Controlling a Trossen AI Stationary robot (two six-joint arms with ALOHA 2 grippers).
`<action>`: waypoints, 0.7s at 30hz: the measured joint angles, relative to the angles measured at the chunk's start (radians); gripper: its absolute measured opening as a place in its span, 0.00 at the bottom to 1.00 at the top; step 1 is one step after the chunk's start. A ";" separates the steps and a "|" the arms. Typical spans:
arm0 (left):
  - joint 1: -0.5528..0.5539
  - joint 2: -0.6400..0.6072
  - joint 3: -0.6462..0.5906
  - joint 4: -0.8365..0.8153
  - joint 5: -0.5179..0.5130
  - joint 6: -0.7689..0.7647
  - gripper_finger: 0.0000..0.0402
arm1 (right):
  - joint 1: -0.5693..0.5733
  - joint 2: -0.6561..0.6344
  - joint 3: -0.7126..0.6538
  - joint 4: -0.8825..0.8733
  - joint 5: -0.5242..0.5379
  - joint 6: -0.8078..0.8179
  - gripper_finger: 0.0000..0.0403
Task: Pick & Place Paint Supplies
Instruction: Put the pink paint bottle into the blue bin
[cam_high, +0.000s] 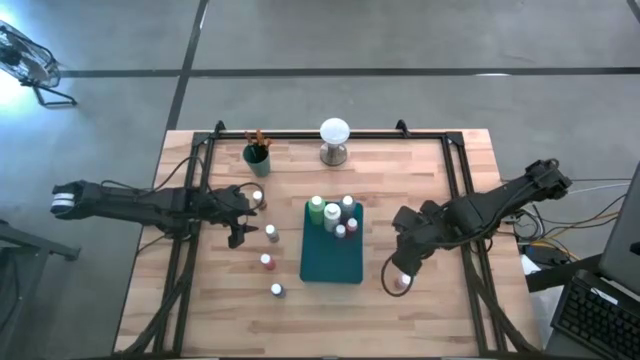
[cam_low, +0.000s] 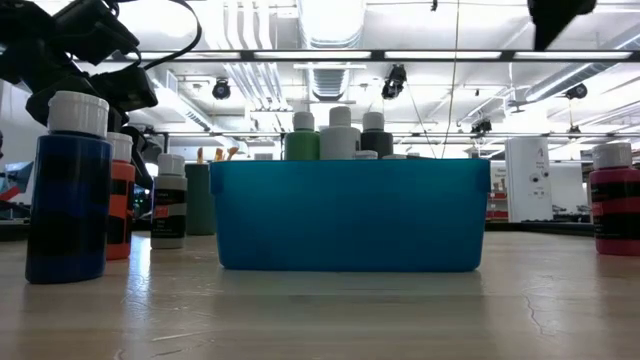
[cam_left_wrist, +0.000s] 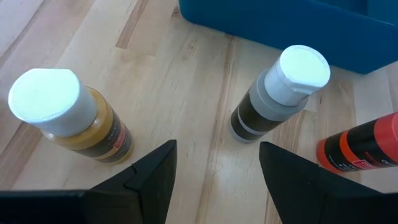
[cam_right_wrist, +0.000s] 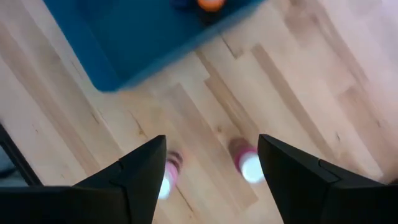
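Observation:
Several white-capped paint bottles stand upright in the teal tray (cam_high: 332, 262), which the low view shows as the teal tray (cam_low: 350, 215). More stand on the table to its left: an ochre bottle (cam_high: 258, 197) (cam_left_wrist: 68, 121), a dark bottle (cam_high: 271, 233) (cam_left_wrist: 277, 93), a red-orange bottle (cam_high: 267, 262) (cam_left_wrist: 360, 149) and a blue bottle (cam_high: 276, 290) (cam_low: 68, 190). My left gripper (cam_high: 245, 215) (cam_left_wrist: 217, 168) hovers open just left of the ochre and dark bottles. My right gripper (cam_high: 400, 262) (cam_right_wrist: 211, 168) is open above a dark red bottle (cam_high: 401, 283) (cam_right_wrist: 249, 165) right of the tray. Brushes stand in a green cup (cam_high: 257, 157).
A white ball on a metal base (cam_high: 334, 140) stands near the far edge, right of the brush cup. A black frame (cam_high: 330, 134) borders the table's far, left and right sides. Bare wood lies near the front edge and right of the tray.

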 joint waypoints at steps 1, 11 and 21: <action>0.000 0.000 0.000 0.000 0.000 0.000 0.58 | 0.000 0.000 0.008 0.007 0.015 -0.004 0.62; 0.000 0.000 0.000 0.000 0.000 0.000 0.58 | 0.000 0.011 0.012 0.080 0.055 -0.086 0.66; 0.000 0.000 0.000 0.000 0.000 0.000 0.58 | 0.000 0.011 0.013 0.044 -0.029 -0.047 0.67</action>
